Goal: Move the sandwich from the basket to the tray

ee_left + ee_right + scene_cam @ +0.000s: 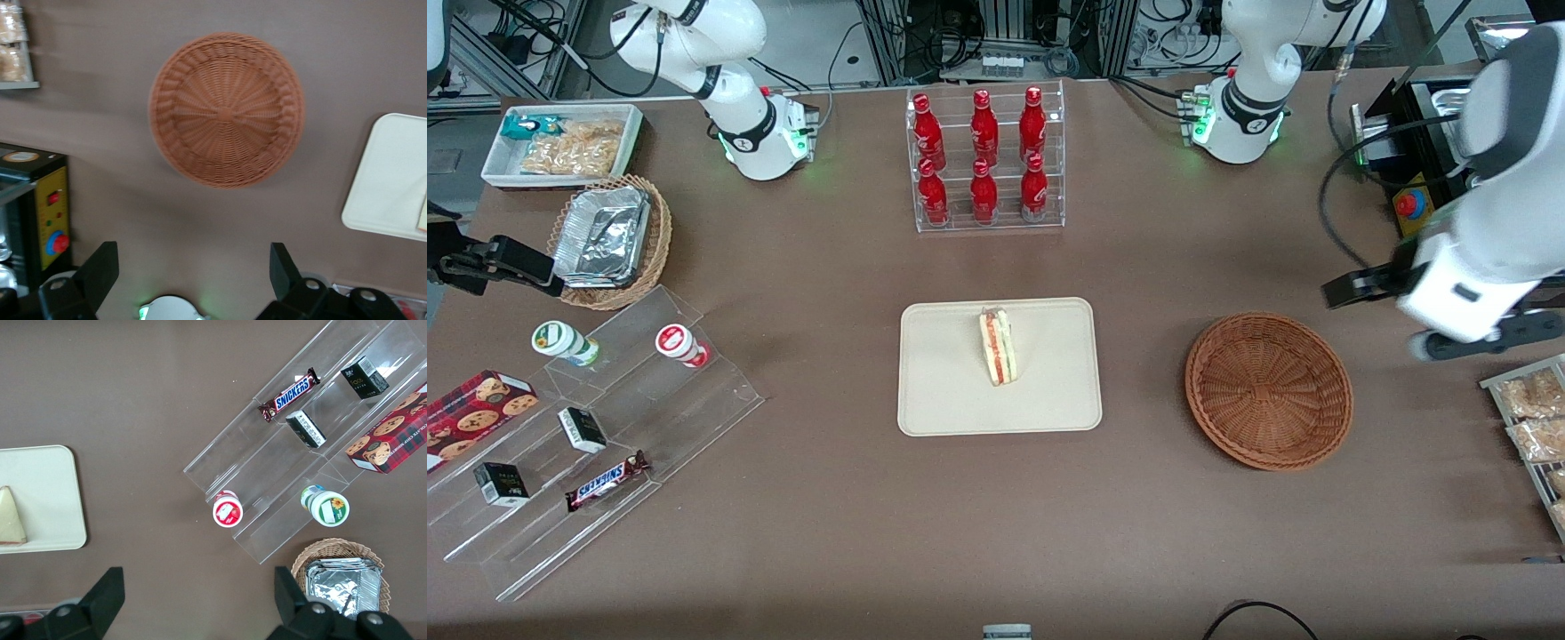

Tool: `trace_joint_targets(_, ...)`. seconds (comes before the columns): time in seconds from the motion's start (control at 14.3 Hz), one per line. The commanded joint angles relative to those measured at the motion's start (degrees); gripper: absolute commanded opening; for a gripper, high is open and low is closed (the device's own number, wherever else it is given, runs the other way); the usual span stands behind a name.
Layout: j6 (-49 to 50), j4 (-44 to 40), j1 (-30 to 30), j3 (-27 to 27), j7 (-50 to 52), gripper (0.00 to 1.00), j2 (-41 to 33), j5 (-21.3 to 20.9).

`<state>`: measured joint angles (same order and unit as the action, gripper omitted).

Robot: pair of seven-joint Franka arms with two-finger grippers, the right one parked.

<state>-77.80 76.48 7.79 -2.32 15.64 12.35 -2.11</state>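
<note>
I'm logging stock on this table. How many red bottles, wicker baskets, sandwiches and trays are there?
Red bottles: 6
Wicker baskets: 2
Sandwich: 1, lying on the tray
Tray: 1
Total: 10
The end effector is open above the table beside the empty reddish basket.

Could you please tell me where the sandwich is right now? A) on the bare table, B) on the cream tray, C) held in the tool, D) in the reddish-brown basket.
B: the sandwich lies on the tray; the basket holds nothing, and the open tool hangs above the table beside it.
</note>
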Motion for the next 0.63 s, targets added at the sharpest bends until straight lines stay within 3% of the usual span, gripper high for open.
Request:
trace_joint_targets(0.0, 2.1, 2.7, -3.7, 1.2, -1.7, 1.00, -5.8, 1.4)
trace_joint_targets(0.35, 4.3, 7.4, -17.0, 16.5, -1.8, 1.00, -11.4, 0.9)
trace_joint_targets(0.56, 2.0, 7.6, -17.5, 17.0, -1.7, 1.00, -10.2, 1.5)
